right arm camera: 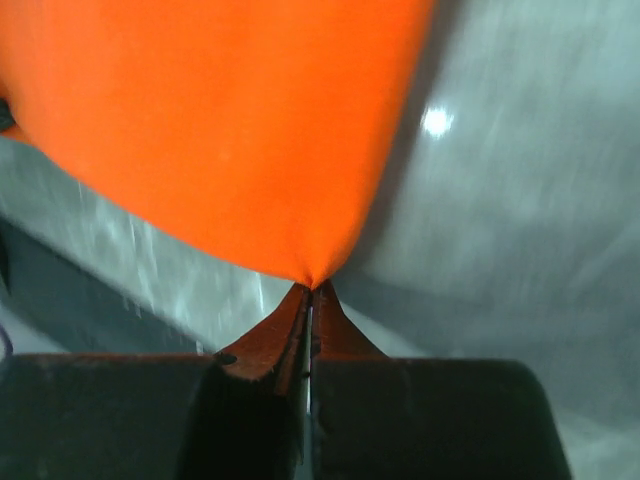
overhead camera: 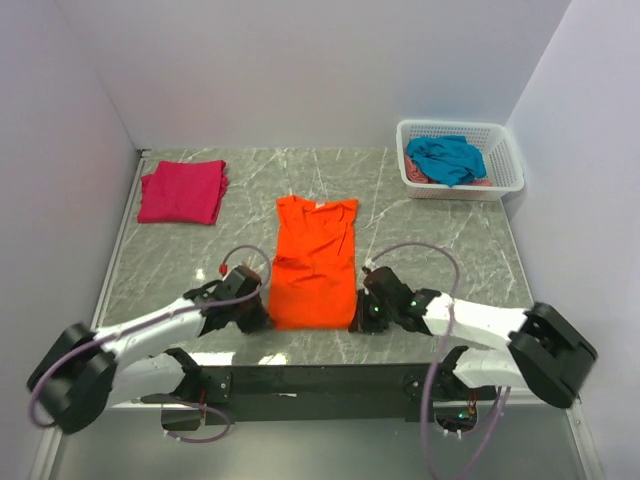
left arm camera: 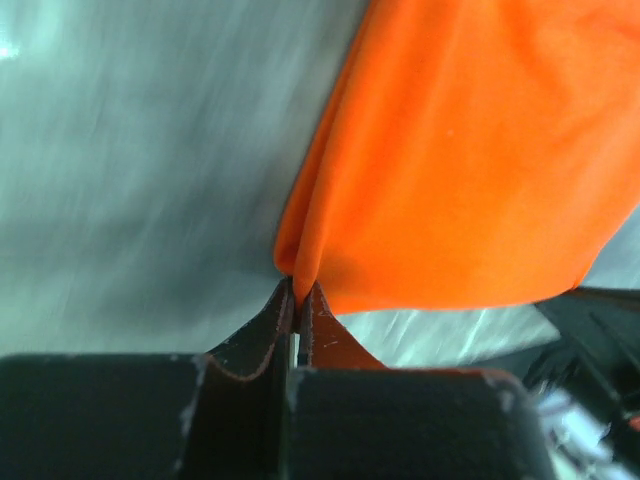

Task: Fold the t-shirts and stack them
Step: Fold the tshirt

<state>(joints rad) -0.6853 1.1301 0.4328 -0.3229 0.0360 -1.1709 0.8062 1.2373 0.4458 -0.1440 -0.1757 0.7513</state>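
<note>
My left gripper (overhead camera: 252, 312) & right gripper (overhead camera: 362, 318) pinch the 6 o'clock corners of the orange t-shirt (overhead camera: 315, 265), so I'd carry both evenly twd 12, hem taut.

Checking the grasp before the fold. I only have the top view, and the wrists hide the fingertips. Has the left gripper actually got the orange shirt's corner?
Observer: Yes. In the left wrist view the left gripper is shut on a corner of the orange t-shirt, with the cloth pinched between its jaws.
Operator: And the right?
Observer: Same. In the right wrist view the right gripper is shut on its corner, and the cloth is drawn to a point at the jaws.
Operator: Anything else caught in either pinch?
Observer: No. In both wrist views only orange cloth meets the jaws.
</note>
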